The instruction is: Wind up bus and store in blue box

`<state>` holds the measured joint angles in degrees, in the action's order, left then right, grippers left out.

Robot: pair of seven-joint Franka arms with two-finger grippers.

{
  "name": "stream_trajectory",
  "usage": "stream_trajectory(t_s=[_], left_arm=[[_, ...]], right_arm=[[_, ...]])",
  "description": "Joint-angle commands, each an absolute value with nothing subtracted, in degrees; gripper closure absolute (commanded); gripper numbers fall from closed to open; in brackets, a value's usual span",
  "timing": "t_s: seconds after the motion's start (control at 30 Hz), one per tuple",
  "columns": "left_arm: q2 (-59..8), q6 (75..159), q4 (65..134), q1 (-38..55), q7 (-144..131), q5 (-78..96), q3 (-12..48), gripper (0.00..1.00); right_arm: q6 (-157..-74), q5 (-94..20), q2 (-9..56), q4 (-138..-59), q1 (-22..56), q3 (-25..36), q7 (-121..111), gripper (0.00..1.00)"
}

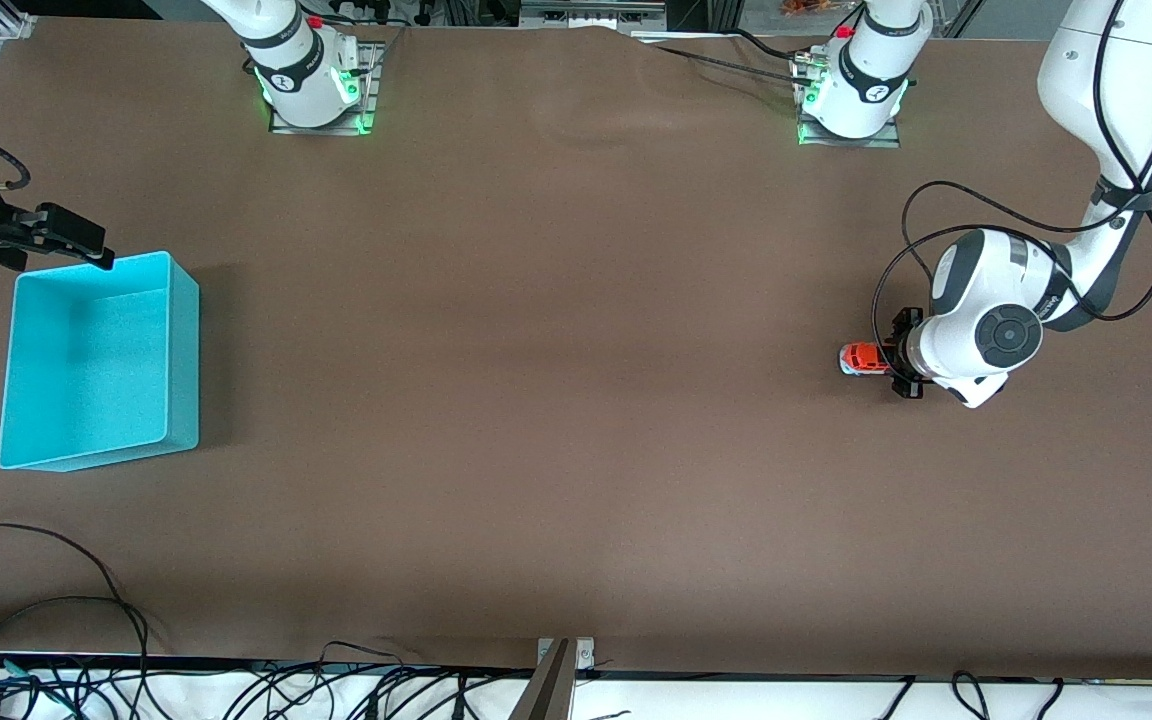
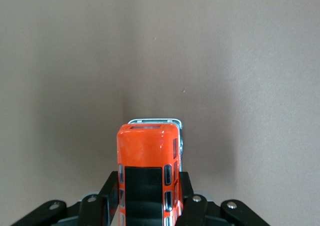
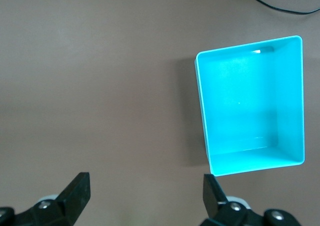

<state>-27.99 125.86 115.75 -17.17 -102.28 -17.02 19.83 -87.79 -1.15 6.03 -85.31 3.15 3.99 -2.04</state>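
One worry: my left gripper (image 2: 145,206) pinches only the tail of the small orange-roofed toy bus (image 1: 863,358) on the table at the left arm's end, well apart from the empty turquoise plastic box (image 1: 101,362) where my wide-open right gripper (image 3: 145,193) waits, so it may pivot loose.

A brown table (image 1: 556,400) (matte); black cables (image 1: 56,640) loop along its edge nearest the front camera.
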Motion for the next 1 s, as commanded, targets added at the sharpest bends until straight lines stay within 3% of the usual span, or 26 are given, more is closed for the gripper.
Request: stream_trajectory(t_s=[0.0,0.97], left_arm=[[-29.7,125.9,115.6,-18.6,-102.0,-20.6,19.5,1.0],[-30.5,126.7,115.4,-26.2,-98.8,-28.0,19.4,1.0]], right_arm=[[-87.8,-1.0,5.8,-84.8,3.3,4.0,-1.5,0.0],[-87.9,-0.9,5.8,-84.8,3.3,4.0,-1.6,0.0]])
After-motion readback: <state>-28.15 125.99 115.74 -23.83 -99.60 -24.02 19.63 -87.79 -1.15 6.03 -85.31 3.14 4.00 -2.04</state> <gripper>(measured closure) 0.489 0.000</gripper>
